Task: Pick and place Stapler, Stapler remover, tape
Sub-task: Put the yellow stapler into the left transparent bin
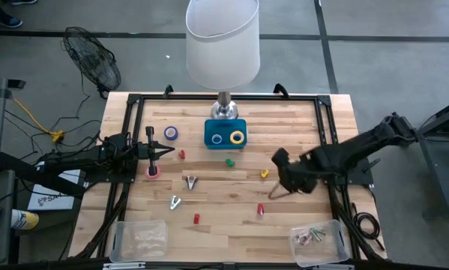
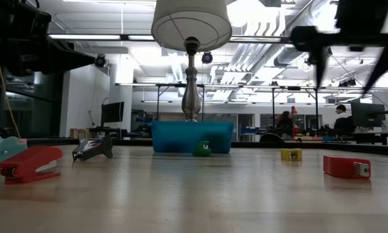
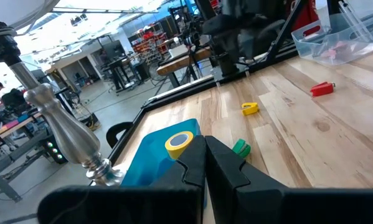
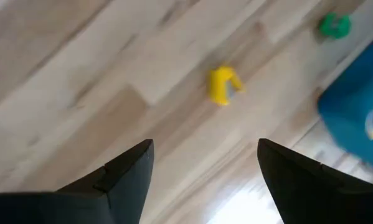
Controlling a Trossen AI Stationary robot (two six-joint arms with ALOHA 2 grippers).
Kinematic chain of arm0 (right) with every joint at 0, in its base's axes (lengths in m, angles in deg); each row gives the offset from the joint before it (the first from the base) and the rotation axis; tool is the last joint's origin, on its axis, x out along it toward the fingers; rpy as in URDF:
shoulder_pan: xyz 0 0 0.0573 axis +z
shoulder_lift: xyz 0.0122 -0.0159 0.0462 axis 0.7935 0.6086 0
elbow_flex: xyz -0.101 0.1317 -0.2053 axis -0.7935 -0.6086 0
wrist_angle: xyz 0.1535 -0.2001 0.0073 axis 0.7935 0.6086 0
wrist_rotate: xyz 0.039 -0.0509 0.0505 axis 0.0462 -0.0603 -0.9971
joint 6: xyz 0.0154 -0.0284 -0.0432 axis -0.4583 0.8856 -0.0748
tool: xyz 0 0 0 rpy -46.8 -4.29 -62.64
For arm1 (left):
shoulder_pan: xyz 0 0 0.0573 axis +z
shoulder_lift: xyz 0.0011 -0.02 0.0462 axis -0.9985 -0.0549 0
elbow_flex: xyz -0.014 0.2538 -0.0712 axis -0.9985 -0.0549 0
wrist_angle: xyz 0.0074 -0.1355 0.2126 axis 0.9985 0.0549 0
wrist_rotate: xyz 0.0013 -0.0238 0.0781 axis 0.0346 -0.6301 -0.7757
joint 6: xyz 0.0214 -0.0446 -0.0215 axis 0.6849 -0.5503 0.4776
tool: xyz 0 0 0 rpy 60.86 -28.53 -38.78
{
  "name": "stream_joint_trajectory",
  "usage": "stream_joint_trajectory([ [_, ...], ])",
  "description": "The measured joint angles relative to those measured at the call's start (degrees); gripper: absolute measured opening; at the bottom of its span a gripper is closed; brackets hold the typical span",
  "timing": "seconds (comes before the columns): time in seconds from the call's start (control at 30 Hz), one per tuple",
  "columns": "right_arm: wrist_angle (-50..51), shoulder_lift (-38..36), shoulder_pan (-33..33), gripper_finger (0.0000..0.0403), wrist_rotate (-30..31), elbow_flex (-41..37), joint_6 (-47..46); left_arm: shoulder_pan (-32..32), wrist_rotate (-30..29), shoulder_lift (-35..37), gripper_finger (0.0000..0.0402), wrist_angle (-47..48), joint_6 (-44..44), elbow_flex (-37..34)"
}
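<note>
2 tape rolls (image 1: 227,138) lie in the blue tray (image 1: 211,129) by the lamp (image 1: 223,41), 1 purple roll (image 1: 171,133) just left of it | left tool (image 1: 166,152) closed, empty, near the pink roll (image 1: 154,172) | right tool (image 1: 272,189) spread wide, empty, near the yellow stapler (image 1: 264,174) | surface (image 1: 231,217) wooden

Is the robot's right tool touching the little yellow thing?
Apart. In the right wrist view, bare wood lies between the open right tool and the yellow piece.

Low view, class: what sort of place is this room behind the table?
Probably an open workshop or lab: rows of dark-framed workbenches, a computer monitor, seated people at desks, and exposed ceiling ducts.
</note>
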Motion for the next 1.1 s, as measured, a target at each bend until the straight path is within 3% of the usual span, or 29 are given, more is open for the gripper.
stream_joint_trajectory([
  [0.23, -6.06, 3.55, -11.47, 0.0277, -8.41, 0.02, 14.26, -0.02, -0.02, 0.0, 0.0001, 0.0, 0.0, 0.0],
  [0.57, -14.12, 12.53, -19.6, 0.0277, -17.23, 0.02, 35.03, -0.02, -0.02, 0.0, 0.0001, 0.0, 0.0, 0.0],
  [0.87, -14.77, 15.51, -21.8, 0.0277, -19.45, 0.02, 47.24, 0.0, -0.02, 0.0, 0.0001, 0.0, 0.0, -0.02],
  [1.1, -18.69, 19.13, -21.69, 0.0277, -23.78, 0.02, 47.91, -0.01, -0.01, -0.01, 0.0001, 0.0, 0.0, -0.01],
])
